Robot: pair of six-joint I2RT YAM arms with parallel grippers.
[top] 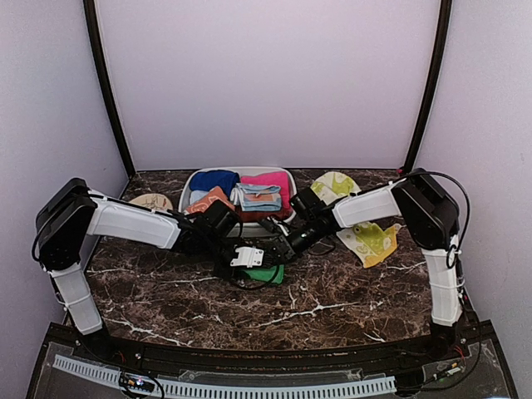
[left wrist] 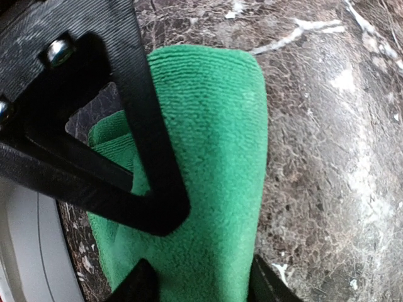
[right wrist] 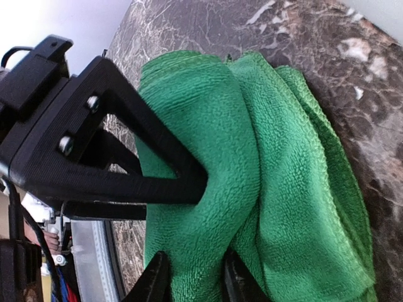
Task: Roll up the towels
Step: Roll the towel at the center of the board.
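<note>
The bright green towel (top: 268, 274) lies bunched on the marble table, mid-front, with both grippers meeting over it. My left gripper (top: 252, 264) straddles a thick fold of the green towel (left wrist: 214, 157), a fingertip (left wrist: 135, 284) on each side, closing on it. My right gripper (top: 279, 252) pinches a narrower fold of the same towel (right wrist: 296, 189) between its fingertips (right wrist: 155, 282). Each wrist view shows the other gripper's black finger pressed against the cloth. The cream-white towel with yellow-green shapes (top: 371, 240) lies flat at the right, partly under my right arm.
A white basket (top: 286, 173) at the back middle holds blue, pink, orange and other folded cloths. A tan flat object (top: 151, 200) lies at the back left. Cables trail beside the green towel. Walls close in the table's back and sides.
</note>
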